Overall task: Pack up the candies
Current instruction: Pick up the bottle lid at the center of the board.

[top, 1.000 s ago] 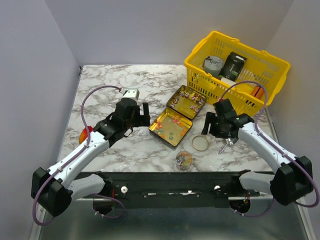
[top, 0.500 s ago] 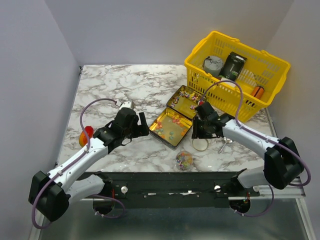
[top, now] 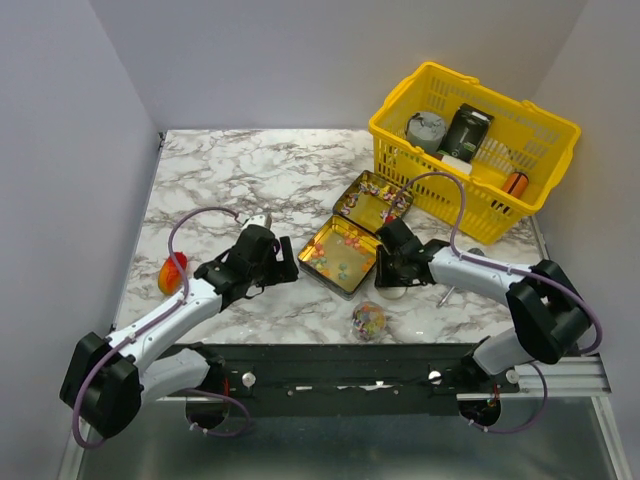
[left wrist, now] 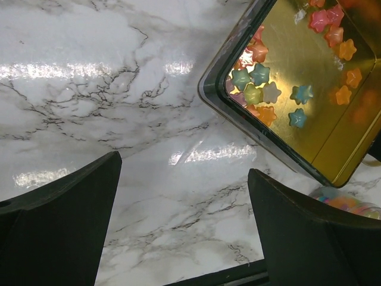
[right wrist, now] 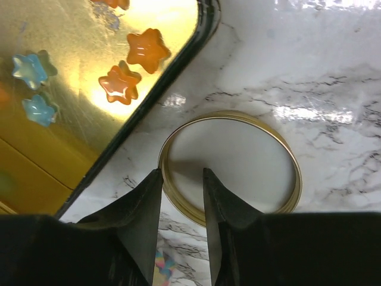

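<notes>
Marble tabletop (top: 250, 170), grey walls (top: 300, 60); open tin (top: 322, 277) holds candies (left wrist: 256, 83).

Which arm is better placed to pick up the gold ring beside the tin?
Right. The right gripper has its jaws astride the ring rim, a narrow gap apart. The left gripper hangs wide open over bare marble on the far side of the tin, away from the ring.

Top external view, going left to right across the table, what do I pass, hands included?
From the left: orange-red lump → left hand → gold tin tray → right hand → orange cylinder, which lies in the yellow basket.
</notes>
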Controlling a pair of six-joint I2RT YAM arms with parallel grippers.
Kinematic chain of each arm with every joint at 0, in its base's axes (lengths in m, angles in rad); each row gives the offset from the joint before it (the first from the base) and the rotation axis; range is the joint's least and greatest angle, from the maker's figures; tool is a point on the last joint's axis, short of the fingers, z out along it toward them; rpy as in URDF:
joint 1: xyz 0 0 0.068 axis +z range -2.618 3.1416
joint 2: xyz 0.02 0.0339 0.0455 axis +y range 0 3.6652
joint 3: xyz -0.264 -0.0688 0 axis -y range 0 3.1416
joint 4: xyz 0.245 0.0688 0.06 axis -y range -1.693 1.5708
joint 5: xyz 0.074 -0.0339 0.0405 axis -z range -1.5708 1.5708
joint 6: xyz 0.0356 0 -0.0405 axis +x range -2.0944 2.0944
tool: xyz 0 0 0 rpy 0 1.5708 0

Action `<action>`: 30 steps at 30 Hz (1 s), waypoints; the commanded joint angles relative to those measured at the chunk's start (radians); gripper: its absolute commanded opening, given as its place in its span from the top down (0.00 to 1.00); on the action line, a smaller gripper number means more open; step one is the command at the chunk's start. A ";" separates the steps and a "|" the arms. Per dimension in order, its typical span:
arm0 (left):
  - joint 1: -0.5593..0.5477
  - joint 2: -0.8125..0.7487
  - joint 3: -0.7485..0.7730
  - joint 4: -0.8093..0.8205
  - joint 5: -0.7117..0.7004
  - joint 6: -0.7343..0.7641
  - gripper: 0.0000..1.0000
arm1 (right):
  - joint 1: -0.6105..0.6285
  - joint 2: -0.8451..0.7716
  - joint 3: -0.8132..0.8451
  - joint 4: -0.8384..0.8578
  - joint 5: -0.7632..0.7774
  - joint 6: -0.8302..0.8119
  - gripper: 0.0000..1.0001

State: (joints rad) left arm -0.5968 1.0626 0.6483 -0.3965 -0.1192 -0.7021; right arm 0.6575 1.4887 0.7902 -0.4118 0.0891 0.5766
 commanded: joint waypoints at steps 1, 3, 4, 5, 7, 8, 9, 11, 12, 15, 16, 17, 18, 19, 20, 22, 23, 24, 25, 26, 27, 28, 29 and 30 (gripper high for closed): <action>0.005 -0.052 -0.024 0.057 0.006 0.015 0.01 | 0.034 0.057 -0.025 0.027 0.070 0.035 0.62; 0.005 -0.073 -0.029 0.067 0.012 0.016 0.01 | 0.054 0.051 -0.025 0.015 0.093 0.058 0.63; 0.005 -0.081 -0.032 0.076 0.013 0.018 0.01 | 0.062 0.042 -0.026 0.011 0.109 0.066 0.63; 0.005 -0.088 -0.033 0.079 0.009 0.018 0.01 | 0.071 0.016 -0.028 -0.001 0.148 0.086 0.63; 0.005 -0.101 -0.036 0.084 0.001 0.018 0.01 | 0.097 -0.010 -0.023 -0.013 0.182 0.095 0.63; 0.005 -0.104 -0.038 0.085 -0.002 0.019 0.01 | 0.106 -0.036 -0.020 -0.030 0.207 0.101 0.63; 0.005 -0.107 -0.038 0.085 -0.002 0.019 0.01 | 0.125 -0.044 -0.005 -0.041 0.222 0.103 0.63; 0.005 -0.108 -0.039 0.085 0.000 0.019 0.01 | 0.148 -0.061 0.010 -0.079 0.276 0.115 0.63; 0.005 -0.110 -0.041 0.084 0.000 0.019 0.01 | 0.165 -0.070 0.018 -0.088 0.285 0.117 0.63; 0.005 -0.116 -0.044 0.087 0.000 0.019 0.01 | 0.195 -0.067 0.046 -0.133 0.339 0.137 0.62; 0.005 -0.118 -0.044 0.088 0.001 0.019 0.01 | 0.197 -0.061 0.050 -0.136 0.337 0.137 0.62; 0.005 -0.121 -0.047 0.088 0.000 0.019 0.01 | 0.200 -0.053 0.052 -0.133 0.322 0.137 0.61; 0.005 -0.122 -0.049 0.088 0.000 0.019 0.01 | 0.206 -0.044 0.052 -0.131 0.317 0.135 0.61; 0.005 -0.124 -0.049 0.085 0.001 0.019 0.01 | 0.209 -0.022 0.050 -0.128 0.311 0.134 0.61; 0.005 -0.127 -0.049 0.085 0.000 0.019 0.01 | 0.214 -0.010 0.052 -0.122 0.310 0.135 0.61; 0.005 -0.136 -0.053 0.082 -0.005 0.018 0.01 | 0.223 0.011 0.047 -0.117 0.310 0.140 0.61; 0.005 -0.139 -0.055 0.082 -0.007 0.016 0.01 | 0.225 0.016 0.043 -0.098 0.292 0.135 0.61; 0.005 -0.148 -0.056 0.082 -0.007 0.016 0.01 | 0.228 0.019 0.038 -0.087 0.284 0.134 0.61; 0.005 -0.150 -0.059 0.082 -0.010 0.016 0.01 | 0.229 0.024 0.035 -0.076 0.278 0.131 0.61; 0.005 -0.153 -0.061 0.081 -0.010 0.016 0.01 | 0.229 0.034 0.037 -0.059 0.256 0.121 0.62; 0.005 -0.156 -0.059 0.081 -0.010 0.016 0.01 | 0.228 0.039 0.038 -0.058 0.252 0.120 0.62; 0.005 -0.158 -0.059 0.078 -0.010 0.016 0.01 | 0.228 0.047 0.041 -0.053 0.250 0.120 0.62; 0.005 -0.159 -0.059 0.074 -0.010 0.016 0.01 | 0.229 0.064 0.044 -0.050 0.245 0.117 0.62; 0.005 -0.162 -0.059 0.076 -0.013 0.016 0.01 | 0.228 0.073 0.046 -0.050 0.244 0.115 0.62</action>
State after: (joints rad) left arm -0.5968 0.9226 0.5980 -0.3302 -0.1188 -0.6956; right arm 0.8780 1.5135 0.8230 -0.4904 0.3424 0.6907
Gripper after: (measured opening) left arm 0.987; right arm 0.385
